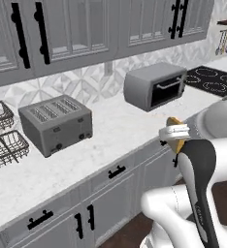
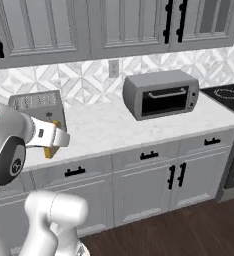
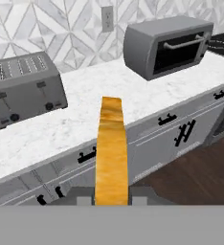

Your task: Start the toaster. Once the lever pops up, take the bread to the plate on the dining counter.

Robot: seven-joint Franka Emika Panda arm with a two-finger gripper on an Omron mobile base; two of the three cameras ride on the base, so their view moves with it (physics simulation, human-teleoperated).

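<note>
Golden-brown crust edge of the bread (image 3: 111,150) faces my hand camera, slice seen edge-on, thin and tall. Its long axis runs straight out from my gripper (image 3: 111,194), far end aimed at the marble worktop (image 3: 85,119) between the toaster (image 3: 25,88) and the toaster oven (image 3: 164,45). My jaws are clamped on the slice's near end. From the left base view the bread (image 1: 175,135) hangs in the air past the worktop's front edge, above the cabinets.
</note>
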